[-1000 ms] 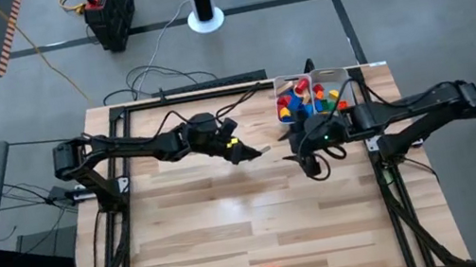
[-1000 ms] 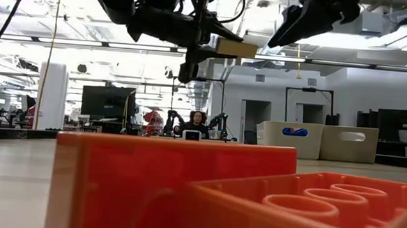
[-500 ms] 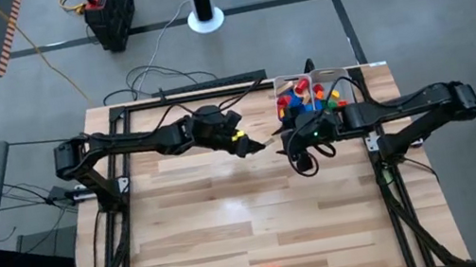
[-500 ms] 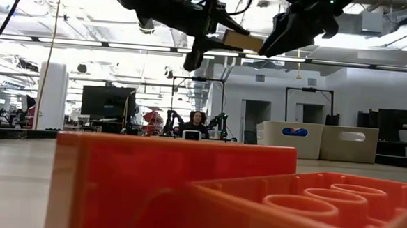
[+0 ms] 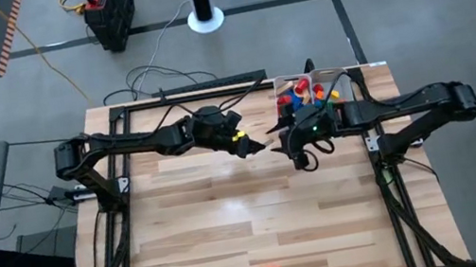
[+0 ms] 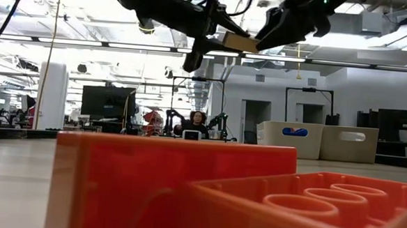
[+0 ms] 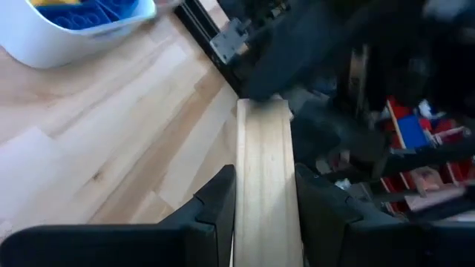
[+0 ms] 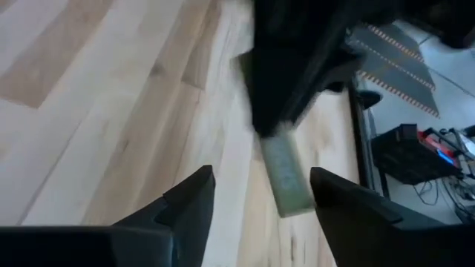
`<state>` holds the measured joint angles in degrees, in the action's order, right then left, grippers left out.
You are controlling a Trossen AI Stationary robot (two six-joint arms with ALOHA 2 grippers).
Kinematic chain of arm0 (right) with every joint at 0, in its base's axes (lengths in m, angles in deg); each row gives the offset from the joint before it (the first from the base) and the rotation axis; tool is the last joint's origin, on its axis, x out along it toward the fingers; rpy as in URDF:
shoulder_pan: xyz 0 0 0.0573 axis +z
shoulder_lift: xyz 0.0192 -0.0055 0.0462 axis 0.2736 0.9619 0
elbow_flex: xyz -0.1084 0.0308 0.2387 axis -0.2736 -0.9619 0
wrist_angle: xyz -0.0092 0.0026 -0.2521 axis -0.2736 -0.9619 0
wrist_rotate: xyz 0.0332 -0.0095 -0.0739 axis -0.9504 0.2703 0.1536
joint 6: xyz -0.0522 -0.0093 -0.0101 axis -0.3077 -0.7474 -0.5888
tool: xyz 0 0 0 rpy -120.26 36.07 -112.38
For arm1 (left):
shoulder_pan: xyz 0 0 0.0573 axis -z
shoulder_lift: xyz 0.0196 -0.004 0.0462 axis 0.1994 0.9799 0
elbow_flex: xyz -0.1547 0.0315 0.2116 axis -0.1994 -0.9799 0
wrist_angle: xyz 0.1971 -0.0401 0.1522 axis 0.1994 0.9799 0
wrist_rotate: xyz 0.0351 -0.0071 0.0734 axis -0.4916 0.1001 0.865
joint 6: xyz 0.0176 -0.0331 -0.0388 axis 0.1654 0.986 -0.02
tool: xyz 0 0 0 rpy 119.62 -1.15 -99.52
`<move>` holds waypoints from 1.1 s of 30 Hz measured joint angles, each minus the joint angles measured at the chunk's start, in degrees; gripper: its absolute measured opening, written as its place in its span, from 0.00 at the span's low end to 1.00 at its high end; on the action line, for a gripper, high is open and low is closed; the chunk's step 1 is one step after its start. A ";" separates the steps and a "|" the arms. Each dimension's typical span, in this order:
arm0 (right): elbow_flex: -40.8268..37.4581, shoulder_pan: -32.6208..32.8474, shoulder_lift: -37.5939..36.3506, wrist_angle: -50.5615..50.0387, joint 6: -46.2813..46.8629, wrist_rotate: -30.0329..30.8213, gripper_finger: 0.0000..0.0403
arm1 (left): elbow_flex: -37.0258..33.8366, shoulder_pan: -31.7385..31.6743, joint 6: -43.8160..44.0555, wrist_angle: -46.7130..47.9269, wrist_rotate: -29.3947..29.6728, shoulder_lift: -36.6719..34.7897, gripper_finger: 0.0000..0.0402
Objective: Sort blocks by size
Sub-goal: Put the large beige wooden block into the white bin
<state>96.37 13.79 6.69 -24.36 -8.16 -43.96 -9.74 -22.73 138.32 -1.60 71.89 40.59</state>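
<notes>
The left gripper (image 7: 263, 211) is pinching a wooden bar (image 7: 263, 170) in the air, center frame. The right gripper (image 8: 256, 189) is waiting open around its far end, probably needing to close next.

Left gripper (image 7: 264, 211) up above the wooden table (image 7: 96, 148), with two dark fingers (image 7: 215, 200) squeezed on the sides of a long pale wooden bar (image 7: 265, 178). Bar pointing away, far end right up against the dark right gripper (image 7: 297, 81), blurry. White tray (image 7: 67, 33) off in the corner with blue blocks (image 7: 93, 9) and a yellow one inside. Red and blue things off the table behind the dark arm.
</notes>
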 joint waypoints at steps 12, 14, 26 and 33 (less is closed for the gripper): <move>3.25 -0.37 7.85 -0.23 0.33 2.44 0.38 | -0.04 1.41 1.93 1.47 4.98 0.02 0.26; 4.44 -0.37 8.90 -0.30 0.31 2.43 0.34 | -0.04 1.45 2.04 2.27 4.95 0.02 0.26; 9.05 -0.13 13.20 -5.92 0.79 1.48 0.24 | -0.07 1.44 1.78 4.65 4.92 -0.07 0.28; 9.08 -0.81 11.04 -9.68 4.20 0.72 0.23 | -0.04 0.03 -2.24 4.80 4.68 -0.42 0.47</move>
<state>105.44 12.98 17.73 -34.04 -3.96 -43.24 -9.78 -22.70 136.08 3.20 76.56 40.18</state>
